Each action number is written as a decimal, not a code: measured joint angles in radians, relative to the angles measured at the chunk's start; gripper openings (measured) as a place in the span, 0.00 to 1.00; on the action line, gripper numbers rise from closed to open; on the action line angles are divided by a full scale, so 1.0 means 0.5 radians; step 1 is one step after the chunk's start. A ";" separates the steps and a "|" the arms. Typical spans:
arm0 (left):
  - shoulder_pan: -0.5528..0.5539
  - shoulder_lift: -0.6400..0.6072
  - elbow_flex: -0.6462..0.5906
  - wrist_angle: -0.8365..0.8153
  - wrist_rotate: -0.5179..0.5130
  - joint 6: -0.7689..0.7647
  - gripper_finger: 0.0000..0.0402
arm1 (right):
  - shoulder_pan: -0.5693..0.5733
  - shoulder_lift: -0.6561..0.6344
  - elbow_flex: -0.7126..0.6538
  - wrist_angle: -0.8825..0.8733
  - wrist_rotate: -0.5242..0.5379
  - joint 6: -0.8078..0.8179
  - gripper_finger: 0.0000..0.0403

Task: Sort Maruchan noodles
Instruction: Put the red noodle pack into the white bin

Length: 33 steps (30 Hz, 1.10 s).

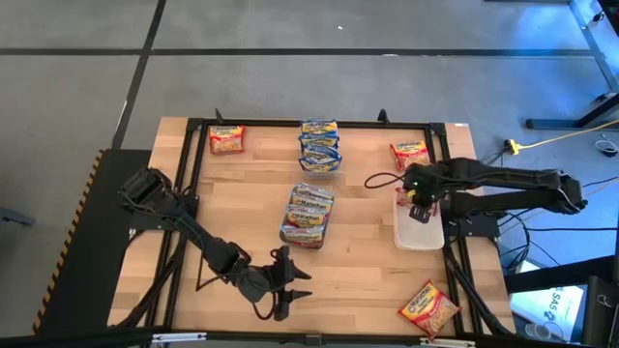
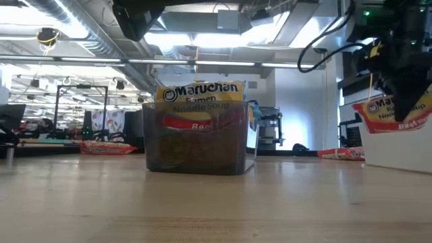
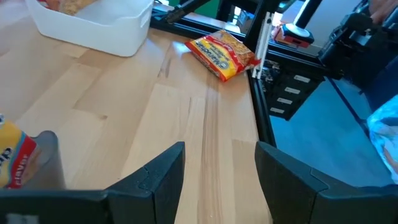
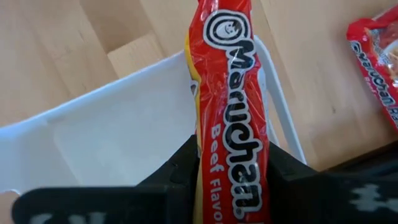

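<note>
From above, the right gripper (image 1: 420,205) is hanging over the white tub (image 1: 419,232) at the table's right edge; the left gripper (image 1: 290,287) is idling, fingers apart. In its wrist view, the right gripper is clamping a red "Maruchan Beef Flavor" packet (image 4: 233,118) directly above the tub's rim
</note>
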 joint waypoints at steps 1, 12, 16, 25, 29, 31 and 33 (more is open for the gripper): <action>0.000 0.000 0.000 0.000 0.012 0.000 0.47 | 0.001 0.015 0.000 0.016 0.000 0.001 0.21; -0.001 0.000 -0.001 -0.001 0.014 0.037 0.47 | 0.001 0.136 0.000 0.018 0.027 0.014 0.30; -0.001 0.000 -0.001 -0.001 0.014 0.053 0.47 | 0.001 0.139 0.001 0.013 0.069 0.043 0.41; -0.001 0.000 -0.001 -0.001 0.014 0.053 0.47 | 0.001 0.139 0.012 -0.015 0.168 0.102 0.53; -0.001 0.000 -0.001 -0.001 0.014 0.053 0.47 | 0.001 0.139 0.089 -0.065 0.278 0.092 0.51; -0.001 0.000 -0.001 -0.001 0.013 0.052 0.47 | 0.001 0.139 0.144 -0.068 0.305 0.044 0.49; -0.001 0.000 -0.001 -0.001 0.013 0.052 0.47 | 0.002 0.138 0.185 -0.068 0.369 0.000 0.48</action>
